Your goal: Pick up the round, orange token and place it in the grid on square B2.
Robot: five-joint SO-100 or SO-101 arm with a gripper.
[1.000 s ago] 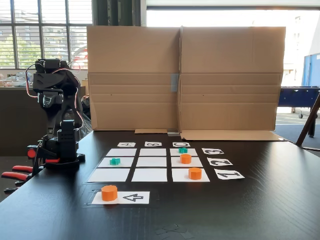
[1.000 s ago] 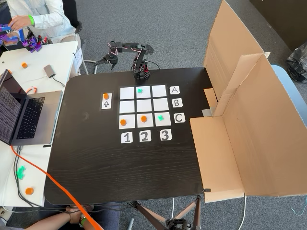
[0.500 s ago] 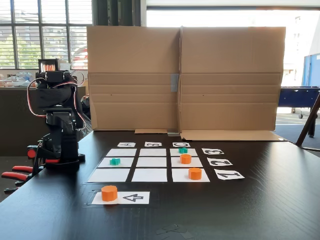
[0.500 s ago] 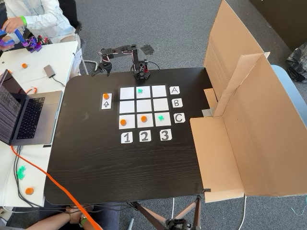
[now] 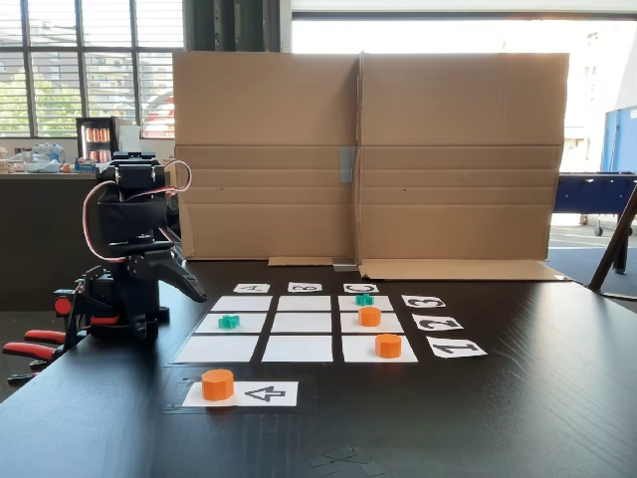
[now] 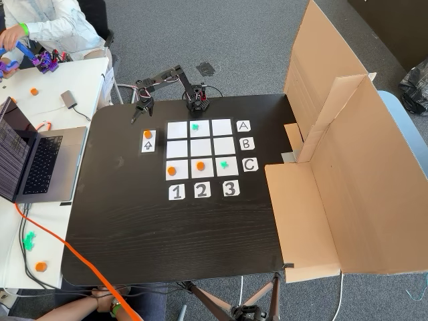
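Observation:
One round, orange token (image 5: 217,383) (image 6: 148,134) sits on a white strip with a black arrow, in front of the grid (image 5: 219,349) (image 6: 177,128). Square B2 (image 5: 302,322) (image 6: 200,147) at the grid's centre is bare. Two more orange tokens (image 5: 369,316) (image 5: 388,345) (image 6: 200,165) (image 6: 172,170) and two green ones (image 5: 229,322) (image 5: 364,299) occupy other squares. My gripper (image 5: 199,292) (image 6: 136,118) hangs over the black table, left of the grid in the front fixed view and just short of the arrow strip. Its jaws are too small and dark to read.
A tall cardboard wall (image 5: 368,159) (image 6: 348,167) stands behind the grid. Number cards (image 5: 436,322) and letter cards (image 6: 245,144) edge it. Red clamps (image 5: 35,344) hold the arm's base. A laptop (image 6: 33,160), a side table with loose tokens, a seated person (image 6: 47,20) and an orange cable (image 6: 80,261) lie beyond the table.
The arm has unfolded from its upright rest and swung its gripper down and forward, toward the arrow strip. The tokens have not moved.

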